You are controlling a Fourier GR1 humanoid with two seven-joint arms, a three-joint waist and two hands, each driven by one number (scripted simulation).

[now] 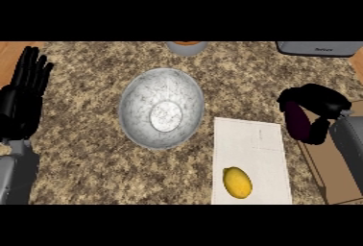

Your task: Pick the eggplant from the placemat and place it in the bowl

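Counter [85,158]: speckled granite | placemat [251,153]: white | bowl [162,108]: marbled grey

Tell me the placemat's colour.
The placemat is plain white; head view, the only one, shows it.

Speckled granite-like counter [85,158], marbled glossy bowl [135,103], matt pale placemat [255,144], smooth lemon [237,182].

Yellow lemon [237,182], grey cup [187,47] at far edge, grey appliance [318,48] at far right corner.
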